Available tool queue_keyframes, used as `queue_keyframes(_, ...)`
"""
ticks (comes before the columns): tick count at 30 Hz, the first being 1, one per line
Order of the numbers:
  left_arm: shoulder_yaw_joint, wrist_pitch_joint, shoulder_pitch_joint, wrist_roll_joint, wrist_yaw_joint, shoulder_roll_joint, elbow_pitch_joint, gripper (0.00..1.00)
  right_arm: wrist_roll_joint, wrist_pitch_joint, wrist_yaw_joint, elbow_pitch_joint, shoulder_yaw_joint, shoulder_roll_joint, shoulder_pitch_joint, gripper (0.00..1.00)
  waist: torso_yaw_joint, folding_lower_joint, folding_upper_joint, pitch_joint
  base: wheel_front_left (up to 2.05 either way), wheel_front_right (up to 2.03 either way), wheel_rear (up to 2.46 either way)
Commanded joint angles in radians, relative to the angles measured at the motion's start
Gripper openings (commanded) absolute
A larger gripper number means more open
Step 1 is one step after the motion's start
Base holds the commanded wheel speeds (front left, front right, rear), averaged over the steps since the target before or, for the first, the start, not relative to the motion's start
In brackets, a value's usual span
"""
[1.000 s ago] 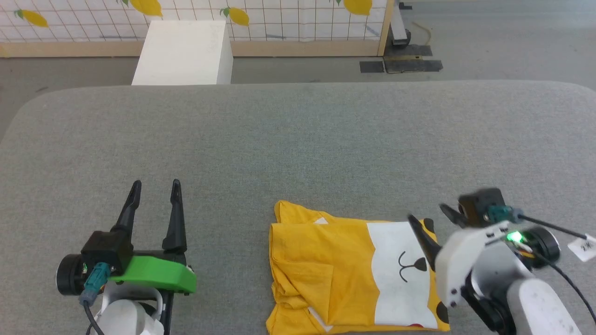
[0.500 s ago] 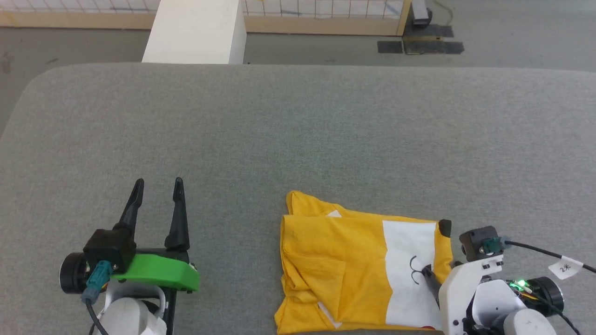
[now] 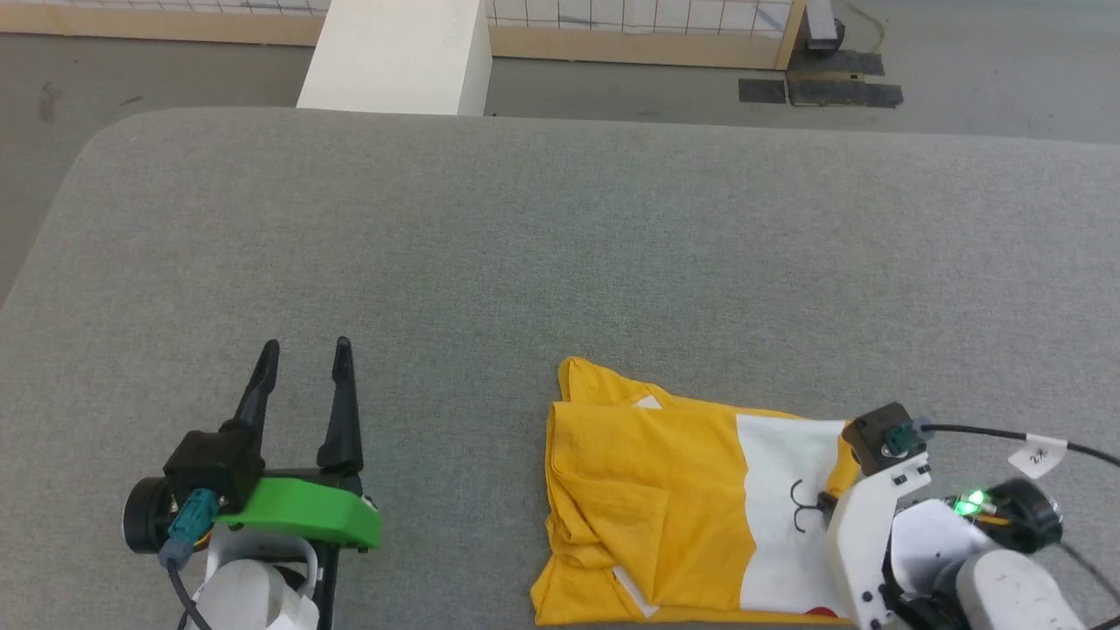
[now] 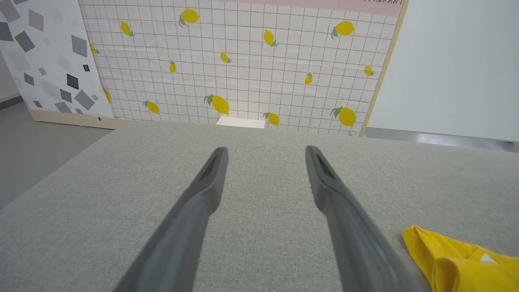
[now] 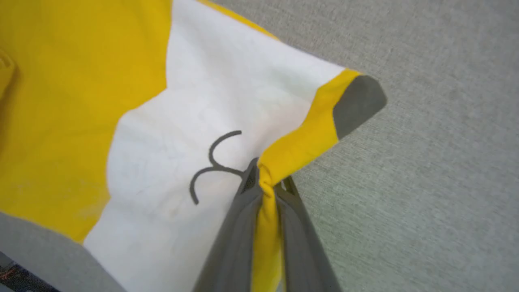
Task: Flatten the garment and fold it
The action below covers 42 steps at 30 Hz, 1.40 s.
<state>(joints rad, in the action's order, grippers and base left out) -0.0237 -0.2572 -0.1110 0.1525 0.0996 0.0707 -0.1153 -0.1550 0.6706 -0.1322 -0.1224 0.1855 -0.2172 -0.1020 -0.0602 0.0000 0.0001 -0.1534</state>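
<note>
The right gripper (image 5: 263, 175) has its two dark fingers pinched shut on a yellow fold of the garment (image 3: 647, 490), beside its white face print. The garment lies partly folded on the grey table (image 3: 560, 245). Its long axis runs sideways, white end at those fingers, plain yellow end pointing toward the left gripper (image 3: 306, 348). That gripper's fingers stand spread and empty, well apart from the cloth. Beyond their tips stands a white box (image 3: 394, 52).
</note>
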Motion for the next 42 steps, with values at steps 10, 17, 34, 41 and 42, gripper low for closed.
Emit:
queue_keyframes(10,-0.017,-0.005,-0.036,0.01,0.004,0.008,0.036,1.0,-0.187,0.155,0.002,0.218,0.253,-0.367,-0.212,0.0,0.216,0.0,-0.0001,-0.057,0.0,0.0,0.0)
queue_keyframes(17,-0.047,-0.003,-0.085,0.0,-0.006,0.052,0.072,1.0,-0.246,0.124,0.002,0.154,0.232,-0.476,-0.35,0.0,0.436,0.0,-0.0001,-0.17,0.0,0.0,0.0)
queue_keyframes(34,-0.086,0.163,-0.151,-0.035,-0.024,0.183,0.313,1.0,-0.191,-0.153,0.002,-0.347,-0.048,-0.445,-0.581,0.0,0.491,0.0,-0.0001,-0.457,0.0,0.0,0.0)
queue_keyframes(41,-0.103,0.201,-0.15,-0.042,-0.036,0.208,0.396,1.0,-0.126,-0.223,0.002,-0.501,-0.181,-0.42,-0.658,0.25,0.462,0.0,-0.0001,-0.51,0.0,0.0,0.0)
queue_keyframes(42,-0.107,0.206,-0.148,-0.041,-0.038,0.212,0.405,1.0,-0.108,-0.229,0.002,-0.52,-0.198,-0.415,-0.667,1.0,0.462,0.0,-0.0001,-0.515,0.0,0.0,0.0)
